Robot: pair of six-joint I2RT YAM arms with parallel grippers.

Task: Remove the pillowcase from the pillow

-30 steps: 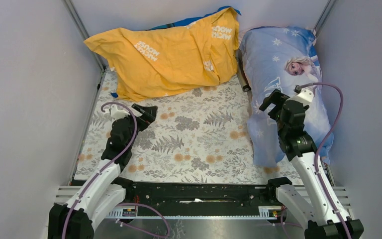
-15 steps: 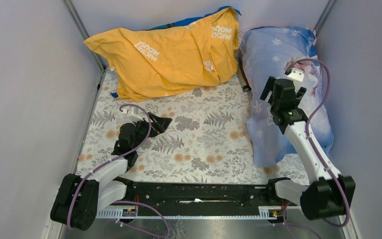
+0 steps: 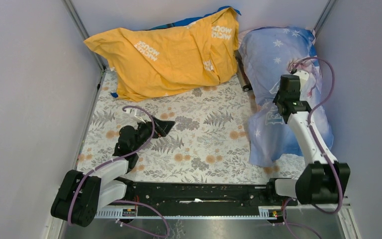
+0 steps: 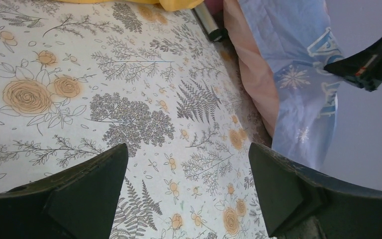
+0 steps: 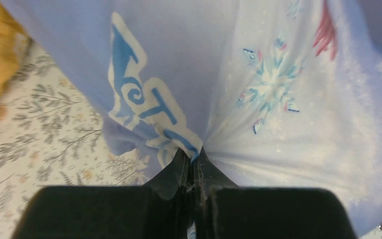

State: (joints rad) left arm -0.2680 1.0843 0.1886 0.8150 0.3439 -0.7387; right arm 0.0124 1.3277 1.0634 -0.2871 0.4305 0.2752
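Observation:
The light blue pillowcase (image 3: 273,55) with snowflakes lies along the right side, and its pale pink face (image 4: 248,64) shows at its left edge in the left wrist view. The pillow is hidden inside it. My right gripper (image 3: 281,103) is over the middle of the pillowcase, shut on a pinched fold of the blue fabric (image 5: 278,99), which bunches at the fingertips of the right gripper (image 5: 193,154). My left gripper (image 3: 166,127) hangs open low over the floral sheet, left of the pillowcase (image 4: 298,84), and nothing is between the fingers of the left gripper (image 4: 189,169).
A yellow-orange cushion (image 3: 169,55) with white lettering lies at the back left. A silver tube (image 3: 242,79) with a black end sits between it and the pillowcase. The floral sheet (image 3: 204,134) covers the table. Grey walls close in on both sides, and a black rail (image 3: 199,191) runs along the near edge.
My right gripper reached further over the pillowcase, dropped onto it and shut on a fold of fabric. My left arm lowered and shifted its open gripper a little to the right.

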